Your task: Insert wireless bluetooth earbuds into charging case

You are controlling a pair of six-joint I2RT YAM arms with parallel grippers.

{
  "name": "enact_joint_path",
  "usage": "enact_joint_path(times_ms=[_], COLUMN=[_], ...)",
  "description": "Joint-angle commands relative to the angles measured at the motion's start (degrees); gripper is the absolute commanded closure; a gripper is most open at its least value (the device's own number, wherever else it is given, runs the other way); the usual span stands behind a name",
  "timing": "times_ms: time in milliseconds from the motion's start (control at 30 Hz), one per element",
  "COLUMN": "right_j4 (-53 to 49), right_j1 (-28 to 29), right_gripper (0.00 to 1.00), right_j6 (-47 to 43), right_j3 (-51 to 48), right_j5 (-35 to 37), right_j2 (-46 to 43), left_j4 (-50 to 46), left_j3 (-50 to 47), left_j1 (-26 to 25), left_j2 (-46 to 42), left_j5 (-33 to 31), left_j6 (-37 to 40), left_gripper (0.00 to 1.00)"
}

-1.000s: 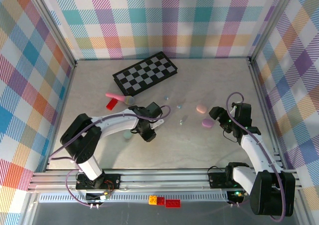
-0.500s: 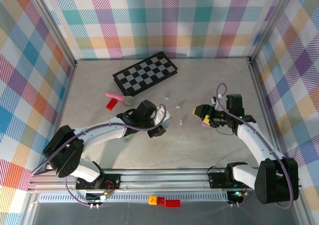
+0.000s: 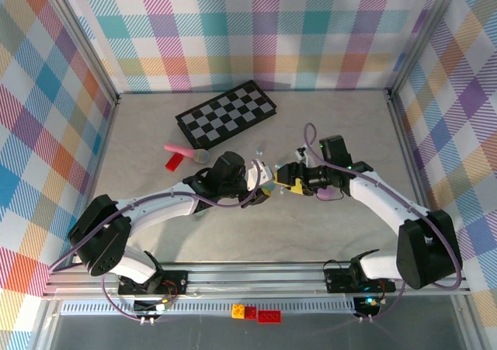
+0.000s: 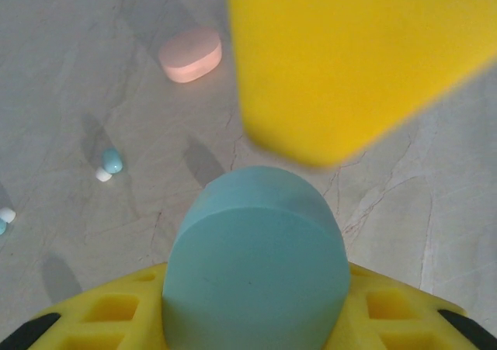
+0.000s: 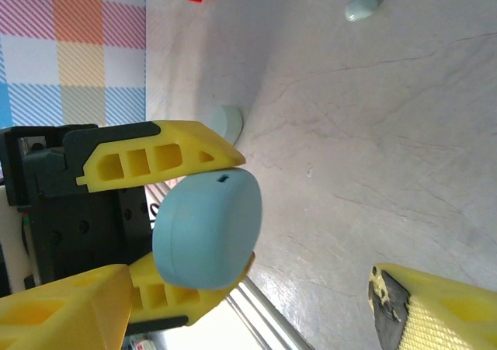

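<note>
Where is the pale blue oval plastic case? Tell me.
Right wrist view, left side: the pale blue oval plastic case is clamped between the yellow fingers of the left gripper, near the table middle.

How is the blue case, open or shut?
Shut: the blue case is one smooth pebble, no lid lifted, pinched by the left claw.

Left gripper (image 4: 268, 226) has a teal charging case (image 4: 256, 276) pinched tight. Pink case (image 4: 190, 53) lies up-left of the teal one, with a bluish earbud (image 4: 112, 161) off to its left.
</note>
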Motion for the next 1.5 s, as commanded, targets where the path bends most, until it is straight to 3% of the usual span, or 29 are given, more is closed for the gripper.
enact_joint_path(times_ms=[0,167,367,533,600,767,900,933,1100,1267,1467], right_j4=[1.27,2.40,0.67,-1.16,-0.89,3.15,12.34,14.90,37.31,58.12,73.30], right_j1=[1.89,3.39,3.67,3.67,3.53,1.60,-0.57,-1.01,-4.52,-6.70,-6.88], right_gripper=[0.21,0.32,0.65,0.78,0.83,0.84,0.85,0.86,0.90,0.97,1.00], right_j6=[0.41,1.85,1.49,0.94,1.19,3.71,11.85,14.34,32.29,49.17,61.74], right_j3=[2.39,3.27,4.32,4.70,4.77,3.81,1.85,1.36,-4.11,-8.48,-10.55], right_j5=[-0.43,0.08,1.25,3.25,3.59,-1.75,-9.30,-10.62,-17.72,-19.31,-19.45], right_j2=[1.89,4.75,5.53,3.58,2.32,-0.92,-3.81,-4.28,-5.09,-4.03,-1.19], left_j4=[2.77,3.38,3.66,4.90,6.84,16.87,26.86,30.41,57.07,63.93,73.87], left_j3=[1.47,1.39,1.15,-0.10,-1.28,-6.02,-9.71,-11.11,-18.81,-20.14,-18.85], left_j1=[-0.53,-0.52,-0.52,-0.54,-0.53,-0.40,0.55,0.69,1.59,1.63,1.96], left_j2=[0.74,0.43,0.39,-0.03,-0.84,-4.30,-8.16,-8.82,-7.68,-6.36,-0.75], left_j5=[2.25,2.60,1.56,0.35,-0.21,-2.40,-0.60,-0.48,0.94,2.99,6.19], left_j6=[0.98,0.89,0.87,0.98,0.90,-3.21,-9.47,-11.04,-21.49,-19.96,-19.30], left_gripper=[0.68,0.68,0.68,0.65,0.55,0.24,0.01,0.00,0.00,0.07,0.16])
